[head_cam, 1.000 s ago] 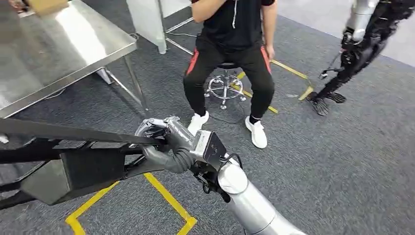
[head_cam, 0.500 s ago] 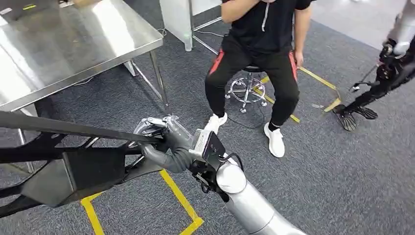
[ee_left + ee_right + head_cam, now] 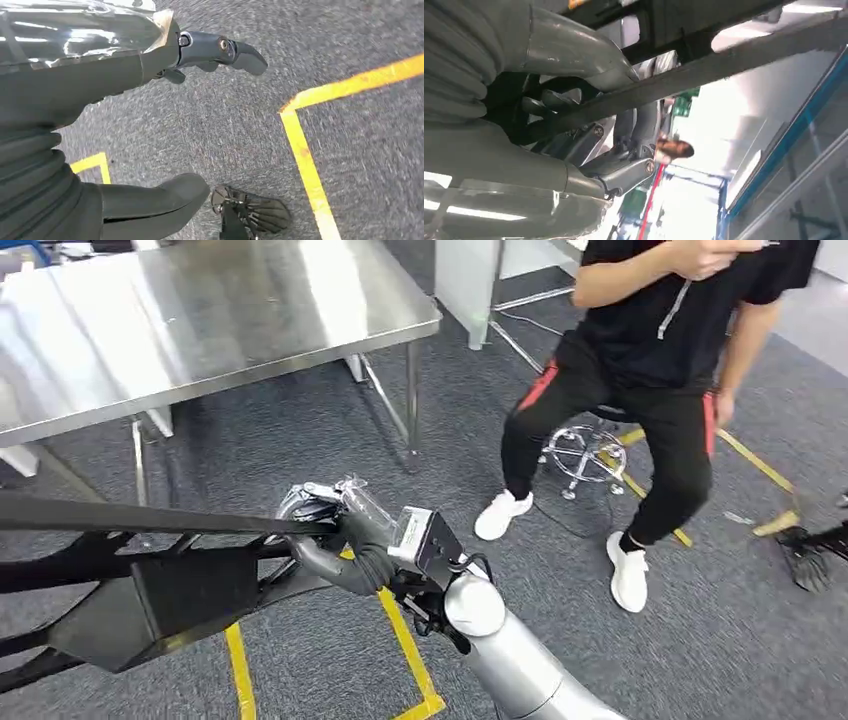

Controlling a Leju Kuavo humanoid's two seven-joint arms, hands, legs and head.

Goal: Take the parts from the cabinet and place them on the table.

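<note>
Your right hand (image 3: 355,545) is clenched around a long, black, frame-like part (image 3: 325,502). You hold it in front of the body at about chest height, well clear of the grey carpet, which makes sense for a carry: the load stays inside the head view, its black frame (image 3: 150,580) crossing the lower left. In the right wrist view the thumb and the darker fingers (image 3: 569,105) wrap around the part, with shiny plastic around the outside of the hand, so the grasp looks full rather than a light pinch.

Your left hand (image 3: 150,55) hangs low over the carpet. Its fingers (image 3: 220,50) are released and apart, with nothing in them.

The steel surface (image 3: 200,320) where the part belongs stands ahead and to the left, and the part is well apart from it. I judge you are mid-carry, with the approach and the set-down not yet done.

A seated person (image 3: 640,390) on a stool (image 3: 585,450) sits just beside the near corner of that surface, feet on the carpet. Yellow floor tape (image 3: 405,640) runs under your arm. The plastic wrap will likely be slippery and may shift on release.
</note>
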